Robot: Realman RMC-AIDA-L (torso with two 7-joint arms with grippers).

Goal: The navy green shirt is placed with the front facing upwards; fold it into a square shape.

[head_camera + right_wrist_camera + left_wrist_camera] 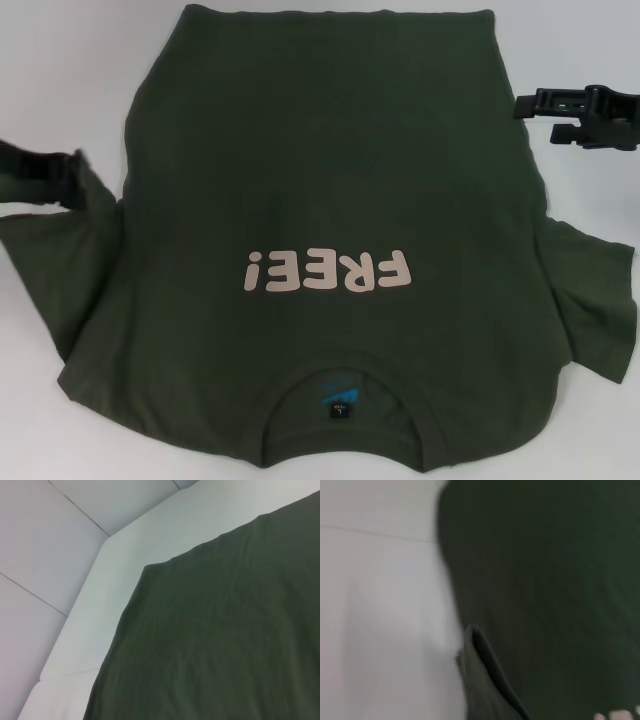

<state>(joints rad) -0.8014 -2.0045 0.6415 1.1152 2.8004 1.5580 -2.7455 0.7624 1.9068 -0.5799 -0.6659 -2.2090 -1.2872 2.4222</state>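
Table (60,60): a white surface carrying everything; its far edge and a corner show in the right wrist view.
Navy green shirt (330,190): spread front-up across the table, collar nearest the robot and hem at the far side, so the lettering reads upside down from the head camera. It lies mostly flat, which suits a first fold; both sleeves stick out sideways, and the one on the robot's right is rumpled.
Left sleeve (70,260): fanned out on the robot's left, its far edge at the left end effector.
Left end effector (62,178): low at the far edge of the left sleeve, holding the cloth. Judging by its place, it already holds the sleeve and is bringing it inward.
Right end effector (525,107): hanging beside the shirt's right edge toward the hem, over bare table. It grips nothing visible; how far its fingers are parted I cannot tell.
Lettering (328,272): pale pink "FREE!" on the chest.
Collar label (338,394): small, blue, inside the ribbed neck.
Stage: as I judge it, no fold is made yet.
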